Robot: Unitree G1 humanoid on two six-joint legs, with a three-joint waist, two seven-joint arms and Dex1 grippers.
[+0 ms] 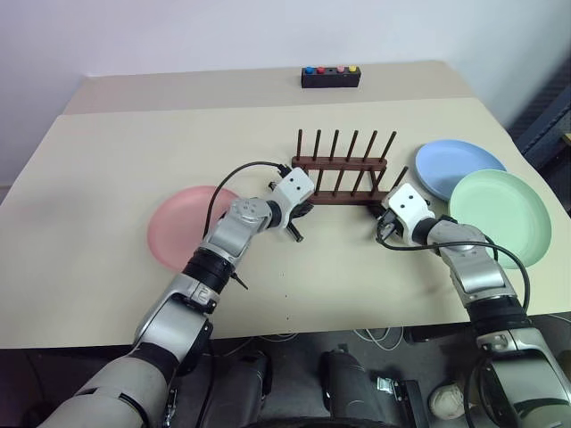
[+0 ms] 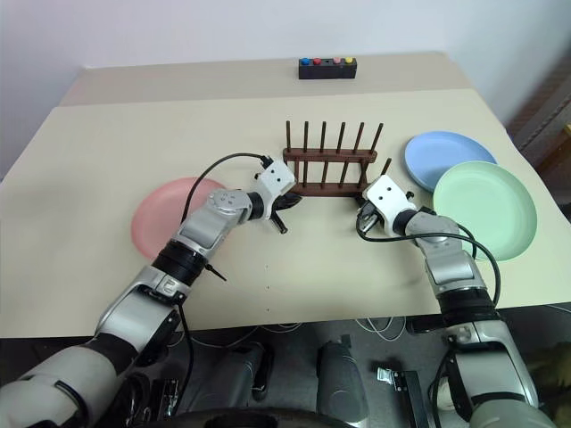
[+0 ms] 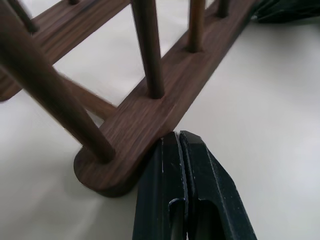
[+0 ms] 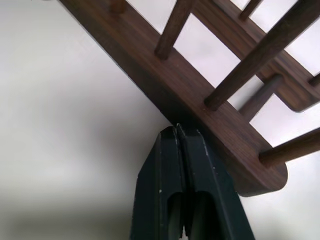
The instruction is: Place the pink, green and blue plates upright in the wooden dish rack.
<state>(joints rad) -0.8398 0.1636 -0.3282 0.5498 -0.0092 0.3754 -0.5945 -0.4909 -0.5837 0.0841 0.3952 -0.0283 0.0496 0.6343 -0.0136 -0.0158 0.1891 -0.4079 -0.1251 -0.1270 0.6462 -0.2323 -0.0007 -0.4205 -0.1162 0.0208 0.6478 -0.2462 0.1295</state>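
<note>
Three plates lie flat on the table [image 1: 107,294] — pink plate [image 1: 178,234] on the robot's left, blue plate [image 1: 455,165] and green plate [image 1: 504,214] overlapping on its right, green over blue. One wooden dish rack [image 1: 343,174] stands empty between them: two rails, six pegs visible on the far rail. Two hands, fingers pressed together holding nothing — left hand [image 3: 180,150] and right hand [image 4: 177,137] each tip-to-rail at opposite ends of the near rail.

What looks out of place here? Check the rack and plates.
Nothing is spilled or damaged. One oddity: both shut end effectors, left and right, press against the near rail of the empty wooden dish rack, not the plates.
</note>
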